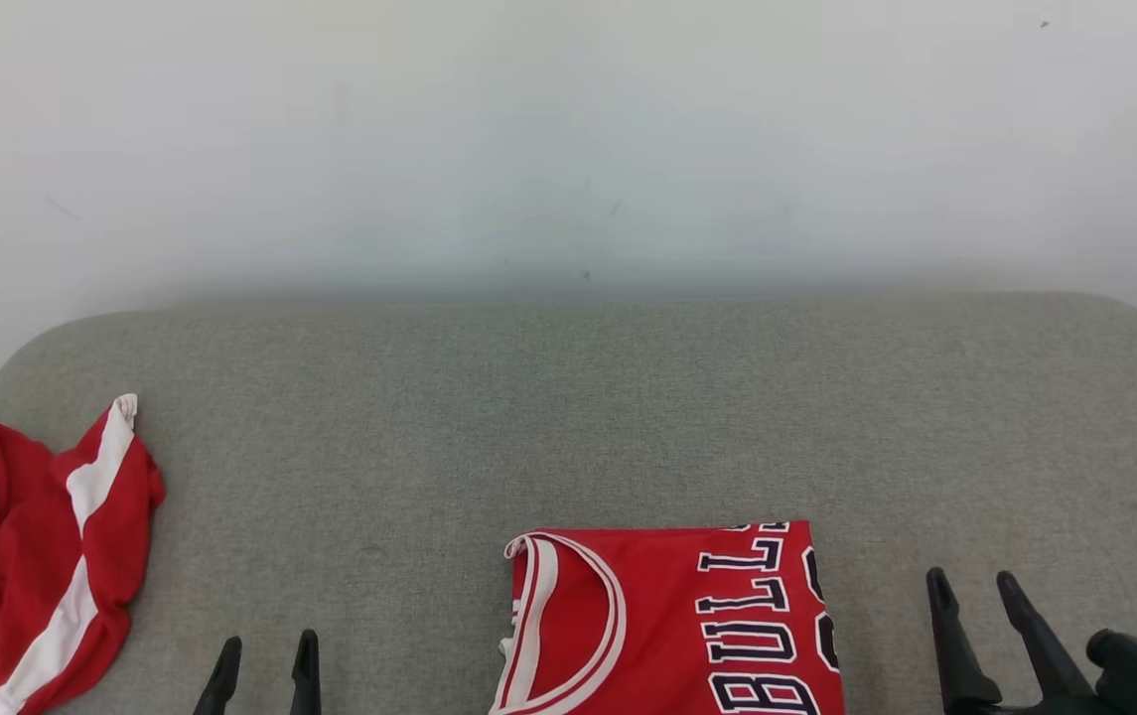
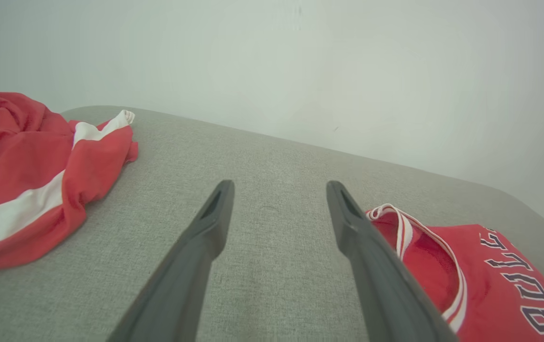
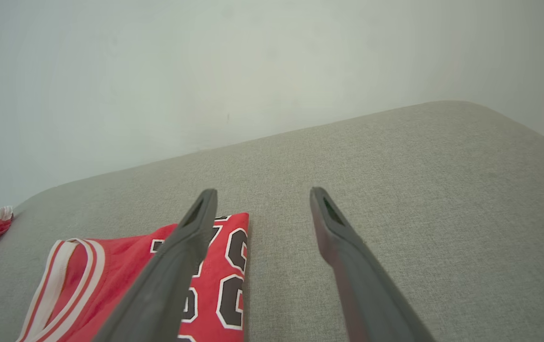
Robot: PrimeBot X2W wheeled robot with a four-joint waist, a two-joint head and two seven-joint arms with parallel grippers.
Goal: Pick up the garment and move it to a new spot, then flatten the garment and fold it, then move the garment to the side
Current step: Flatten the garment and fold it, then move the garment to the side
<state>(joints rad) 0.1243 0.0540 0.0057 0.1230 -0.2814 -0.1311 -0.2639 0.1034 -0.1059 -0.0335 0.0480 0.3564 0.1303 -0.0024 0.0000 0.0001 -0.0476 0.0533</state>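
Folded red jersey (image 1: 667, 616), lower edge cut off, left pincer (image 1: 269, 641) agape and empty, right pincer (image 1: 973, 576) likewise.

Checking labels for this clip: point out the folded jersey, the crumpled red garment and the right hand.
folded jersey (image 1: 667, 626), head view, red cloth between collar and lettering.
crumpled red garment (image 1: 22, 556), head view, red folds left of the white stripe.
right hand (image 1: 971, 576), head view, midway between its two fingertips.
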